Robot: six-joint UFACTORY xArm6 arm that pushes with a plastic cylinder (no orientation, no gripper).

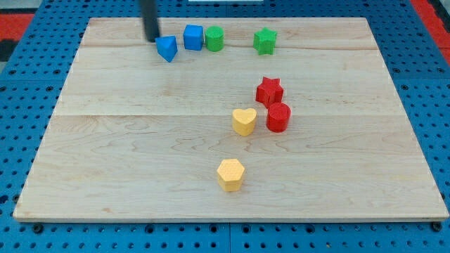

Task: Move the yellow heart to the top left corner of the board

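Camera view: my tip (pixel 151 39), a bare rod with no claw and nothing held, rests at the frame's upper left, just beside the blue triangular block (pixel 167 48). The yellow heart (pixel 244 121) sits centre-right, near the red cylinder (pixel 278 117), well apart from my tip, probably because the push has not begun.

Lab bench setup, by the look of it — a pale wooden board (pixel 140 154) laid flat on a blue perforated base (pixel 28 105) with a regular grid of holes, red edging (pixel 432 14) at the view's top corners. Small coloured blocks scattered on the board — test props, not household things.
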